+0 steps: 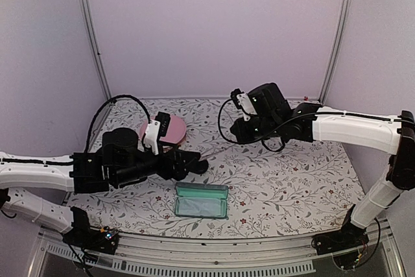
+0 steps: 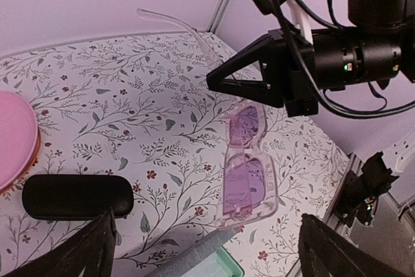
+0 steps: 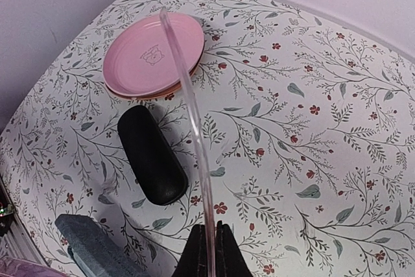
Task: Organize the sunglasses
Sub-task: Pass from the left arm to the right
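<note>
Our right end effector (image 3: 209, 230) is pinched shut on one clear temple of the pale pink sunglasses (image 2: 249, 167). Their lenses sit over the floral surface (image 2: 130, 95), not far from the black oval case (image 2: 78, 196). Can't tell if the frame touches down. Our left end effector (image 2: 207, 222) faces them, fingers spread wide, holding nothing.

Black oval case (image 3: 151, 154) lies near the pink plate (image 3: 153, 55) (floral tablecloth (image 3: 311, 128) beneath); teal rectangular case (image 1: 201, 200) sits apart.
</note>
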Motion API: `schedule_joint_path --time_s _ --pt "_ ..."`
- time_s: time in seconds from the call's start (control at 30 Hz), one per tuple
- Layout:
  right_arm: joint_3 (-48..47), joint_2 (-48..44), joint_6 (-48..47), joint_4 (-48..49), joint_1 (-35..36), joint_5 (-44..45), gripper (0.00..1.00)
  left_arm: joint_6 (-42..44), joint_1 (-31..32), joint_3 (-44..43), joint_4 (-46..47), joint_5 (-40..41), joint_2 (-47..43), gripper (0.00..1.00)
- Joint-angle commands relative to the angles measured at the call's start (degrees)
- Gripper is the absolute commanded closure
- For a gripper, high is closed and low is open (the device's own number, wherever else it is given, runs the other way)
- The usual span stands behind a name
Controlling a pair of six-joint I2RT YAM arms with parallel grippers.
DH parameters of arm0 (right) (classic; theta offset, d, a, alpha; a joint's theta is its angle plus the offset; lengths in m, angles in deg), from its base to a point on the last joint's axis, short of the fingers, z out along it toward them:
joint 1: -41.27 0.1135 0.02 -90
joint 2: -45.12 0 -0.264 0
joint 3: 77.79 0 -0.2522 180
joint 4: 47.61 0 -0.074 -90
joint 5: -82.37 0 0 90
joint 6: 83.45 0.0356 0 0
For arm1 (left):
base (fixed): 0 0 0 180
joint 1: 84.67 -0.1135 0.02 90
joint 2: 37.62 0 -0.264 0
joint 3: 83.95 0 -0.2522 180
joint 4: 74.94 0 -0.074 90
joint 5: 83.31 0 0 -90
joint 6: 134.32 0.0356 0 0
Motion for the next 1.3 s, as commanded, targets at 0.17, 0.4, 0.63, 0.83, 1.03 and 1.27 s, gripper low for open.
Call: schedule_joint_path --time_s 0.17,0.4,0.63,0.83,1.03,1.27 --pt "1.0 -1.1 3.3 3.7 1.0 5.4 1.0 -10.8 -5.6 -2.6 9.0 -10.9 6.3 0.01" --pt "1.5 -2.0 4.6 4.3 1.9 6.8 1.0 -15.9 -5.9 -4.7 12.4 -14.2 12.4 0.01" --pt "2.2 -2.8 5.8 4.8 2.5 7.9 1.0 -19.1 -6.0 -4.0 17.3 -15.5 15.0 0.13" --pt "4.8 -4.7 6.1 5.6 2.7 8.3 1.0 -19.4 -6.0 -3.9 18.0 -15.1 15.8 0.24" --pt "5.4 -5.3 6.5 6.2 2.8 8.7 1.0 -20.9 -6.1 -3.8 17.6 -15.9 17.1 0.21" --pt "5.5 -5.3 6.4 6.9 2.8 8.9 1.0 -21.8 -6.1 -3.3 17.9 -15.6 17.2 0.2"
